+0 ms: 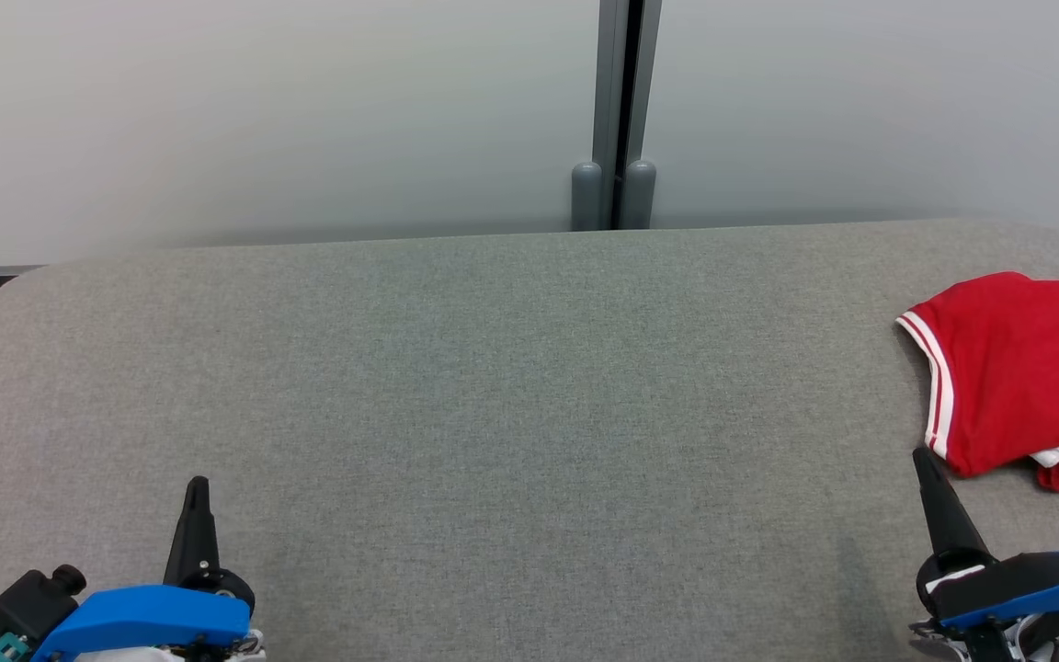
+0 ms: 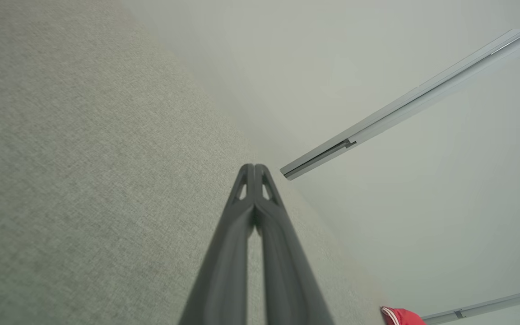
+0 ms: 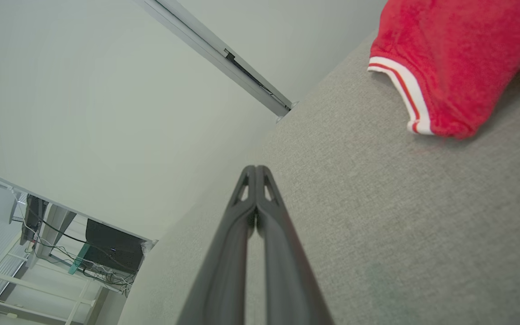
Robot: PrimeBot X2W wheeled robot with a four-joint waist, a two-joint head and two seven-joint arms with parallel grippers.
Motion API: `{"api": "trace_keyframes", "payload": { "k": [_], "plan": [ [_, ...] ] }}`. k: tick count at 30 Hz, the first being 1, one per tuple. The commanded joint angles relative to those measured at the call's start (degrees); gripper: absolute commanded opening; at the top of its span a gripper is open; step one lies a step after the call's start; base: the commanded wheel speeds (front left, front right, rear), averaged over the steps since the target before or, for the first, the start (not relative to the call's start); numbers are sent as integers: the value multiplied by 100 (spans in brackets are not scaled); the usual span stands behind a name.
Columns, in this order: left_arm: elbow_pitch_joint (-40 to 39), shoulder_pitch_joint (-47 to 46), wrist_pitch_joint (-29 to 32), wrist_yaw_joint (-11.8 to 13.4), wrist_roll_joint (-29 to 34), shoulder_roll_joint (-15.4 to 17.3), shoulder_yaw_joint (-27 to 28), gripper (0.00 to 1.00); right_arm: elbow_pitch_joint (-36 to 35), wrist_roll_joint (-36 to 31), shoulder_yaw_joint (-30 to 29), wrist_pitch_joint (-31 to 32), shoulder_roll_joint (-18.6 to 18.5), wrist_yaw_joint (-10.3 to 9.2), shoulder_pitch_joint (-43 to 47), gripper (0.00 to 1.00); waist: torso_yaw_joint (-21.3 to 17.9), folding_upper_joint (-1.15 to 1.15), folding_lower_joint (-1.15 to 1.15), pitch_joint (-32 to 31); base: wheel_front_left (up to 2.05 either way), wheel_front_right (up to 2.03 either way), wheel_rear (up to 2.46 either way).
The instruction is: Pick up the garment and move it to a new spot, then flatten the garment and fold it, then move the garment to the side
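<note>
Head view, nearest things first: how do the two grippers stand?

— Left gripper [image 1: 198,482] low at the near left, right gripper [image 1: 921,452] at the near right, each with its fingers pressed together and nothing between them.

And the garment?

— Red garment [image 1: 1012,368] with white striped trim, bunched at the right end of the table [image 1: 493,414] and running out of the picture. The right fingertips are just beside its near hem, apart from it as far as I can tell.

What could go wrong?

— Closed fingers would only shove the cloth, and it lies near the right edge, so a push could send it over. A pinch on one loose layer might lift it in a twist, hard to flatten afterwards. Tips coming down too hard could catch in the woven grey cover.

Beyond that?

— Rounded far edge, then pale wall panels [image 1: 263,110] joined by a grey post [image 1: 620,110]; the right wrist view catches a dark box [image 3: 113,246] off past the table's corner
</note>
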Motion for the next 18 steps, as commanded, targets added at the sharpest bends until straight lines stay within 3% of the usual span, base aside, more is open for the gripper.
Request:
{"api": "trace_keyframes", "payload": {
  "k": [1, 18],
  "plan": [
    [-96, -146, 48, -27, -175, 20, 70, 0, -37, 197, -33, 32, 12, 2, -170, 0, 1, 0, 0, -2, 0, 0, 0],
    [-174, -240, 348, -39, -1197, -63, 201, 0, 23, 1267, -82, 167, 90, 3, -241, 0, 9, 0, 0, -26, 0, 0, 0]
  ]
}}
